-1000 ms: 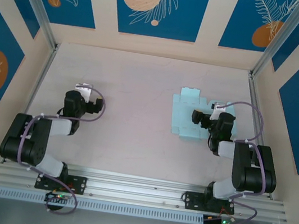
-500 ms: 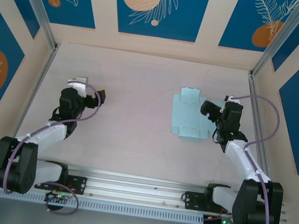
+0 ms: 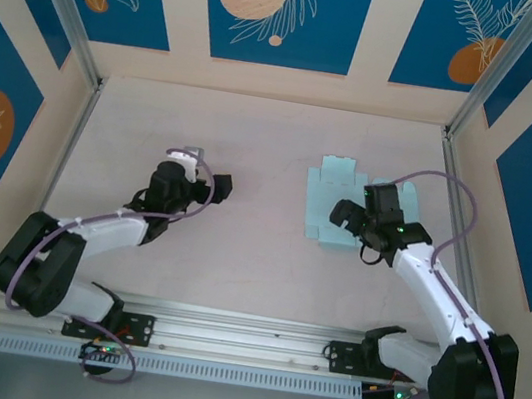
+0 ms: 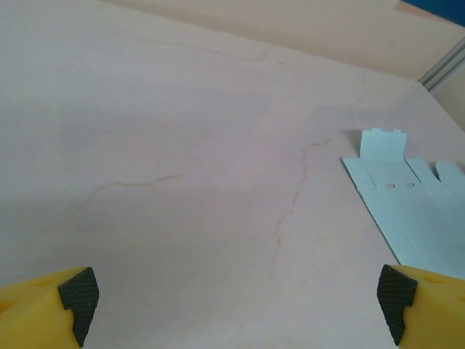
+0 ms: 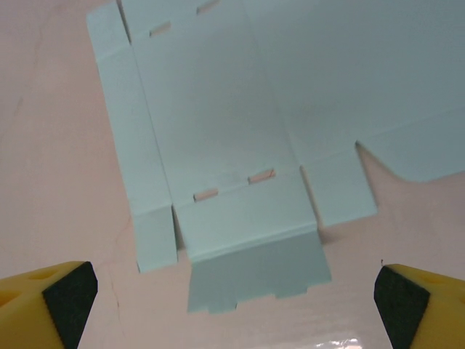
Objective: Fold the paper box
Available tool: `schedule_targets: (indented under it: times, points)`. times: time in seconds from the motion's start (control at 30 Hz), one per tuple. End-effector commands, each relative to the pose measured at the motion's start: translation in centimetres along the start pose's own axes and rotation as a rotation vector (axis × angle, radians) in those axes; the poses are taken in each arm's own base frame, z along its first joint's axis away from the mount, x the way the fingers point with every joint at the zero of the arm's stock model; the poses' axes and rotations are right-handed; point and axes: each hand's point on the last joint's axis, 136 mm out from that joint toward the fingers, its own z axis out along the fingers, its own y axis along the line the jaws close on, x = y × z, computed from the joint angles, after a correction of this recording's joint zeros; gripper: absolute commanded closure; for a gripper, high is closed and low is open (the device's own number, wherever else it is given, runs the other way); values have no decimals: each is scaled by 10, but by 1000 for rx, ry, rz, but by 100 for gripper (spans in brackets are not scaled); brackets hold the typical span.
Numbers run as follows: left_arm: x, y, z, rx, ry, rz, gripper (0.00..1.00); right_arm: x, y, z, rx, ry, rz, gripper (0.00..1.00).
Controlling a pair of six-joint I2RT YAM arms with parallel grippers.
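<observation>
Hovering spread wide over the flat pale-blue card sheet [image 5: 218,145], your right pincer [image 3: 351,223] should lift one flap along its crease.

Your left arm [image 3: 105,227] lies low, stretched from the near edge of the table [image 3: 257,127] toward its middle, with the left gripper [image 3: 218,187] spread wide. Your right arm [image 3: 438,293] angles inward from the right edge; the right gripper [image 3: 343,212] points down, jaws equally wide.
</observation>
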Motion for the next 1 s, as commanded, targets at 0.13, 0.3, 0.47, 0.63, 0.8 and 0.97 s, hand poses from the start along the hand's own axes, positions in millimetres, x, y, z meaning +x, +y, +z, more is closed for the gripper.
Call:
schedule_targets:
  times: [0.13,0.3,0.47,0.63,0.8,0.97]
  points:
    - [4,-45,23,121,55,-41,0,-24,33,16,-10,22,-216,0]
    - [11,-61,28,171,85,-33,0,-76,64,54,-94,69,-455,0]
    - [14,-64,25,180,105,-6,0,-135,77,97,-263,136,-406,1]
    - [16,-68,22,187,123,26,0,-169,76,143,-315,185,-402,1]
    - [19,-72,26,195,145,33,0,-189,77,170,-445,205,-364,2]
    - [22,-75,31,200,164,32,0,-183,68,190,-539,261,-327,3]
